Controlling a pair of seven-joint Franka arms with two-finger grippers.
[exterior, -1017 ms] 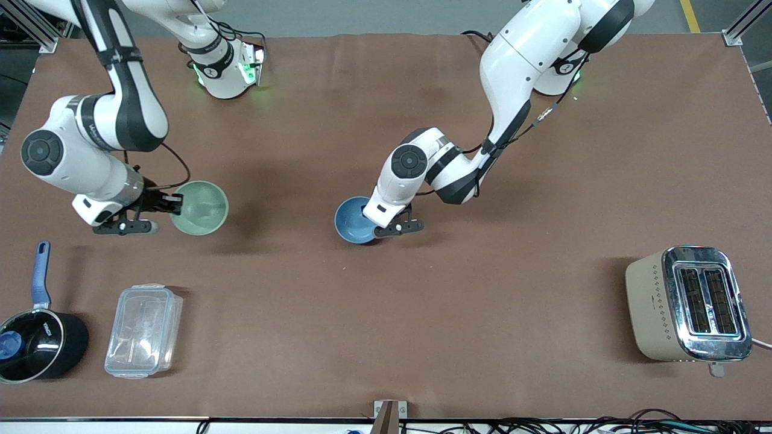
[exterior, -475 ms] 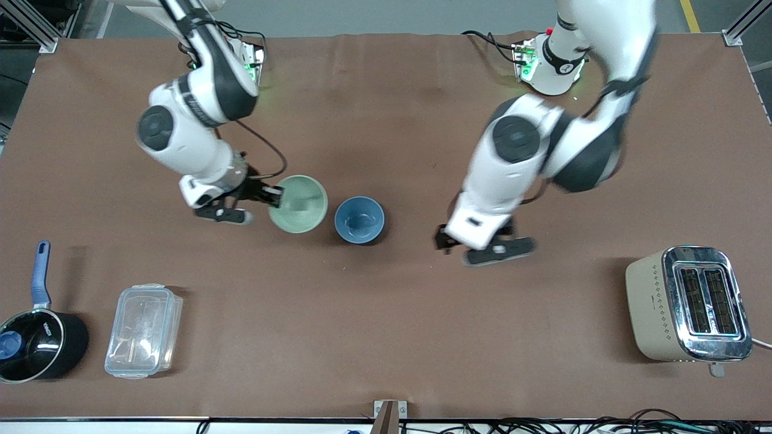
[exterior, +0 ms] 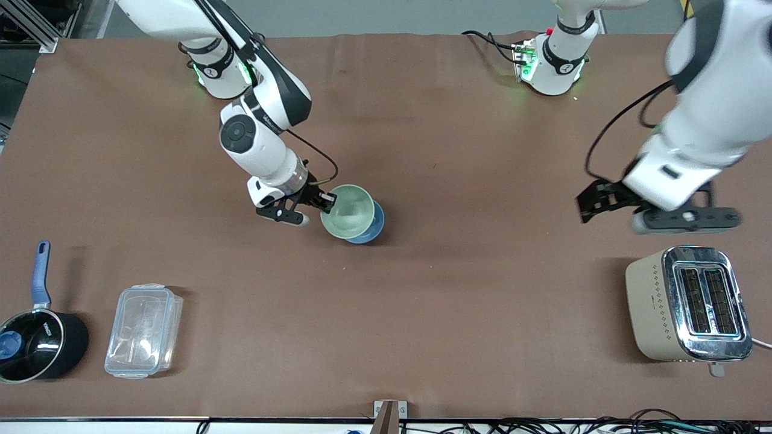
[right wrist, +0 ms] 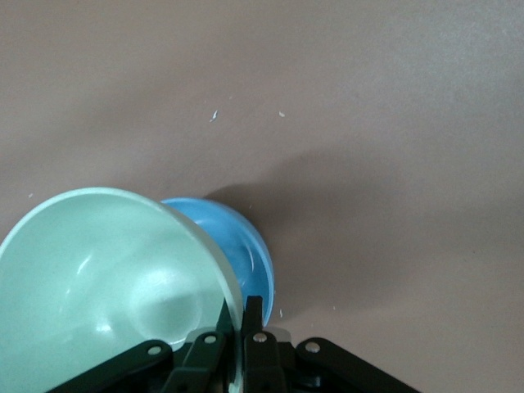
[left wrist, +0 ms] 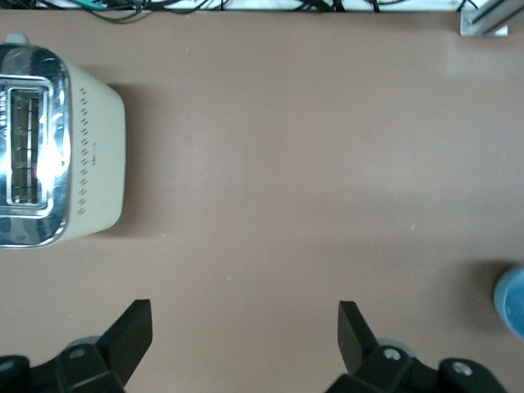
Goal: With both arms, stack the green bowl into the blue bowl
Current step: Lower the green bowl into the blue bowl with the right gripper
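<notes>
One small pale sage-green bowl, empty, hangs tilted over one sky-blue bowl mid-table, its rim pinched in the right gripper. The left gripper, jaws wide apart and empty, hovers over bare table near the beige toaster.

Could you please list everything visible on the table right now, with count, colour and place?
green bowl: one, pale green, held over the blue bowl.
blue bowl: one, blue, mid-table, mostly covered by the green bowl.
toaster: one, beige and chrome, left arm's end.
saucepan: one, black with blue handle, right arm's end.
plastic container: one, clear, beside the saucepan.
table: one, brown.
right gripper: one, black, shut on the green bowl's rim.
left gripper: one, black, open, over bare table near the toaster.
</notes>
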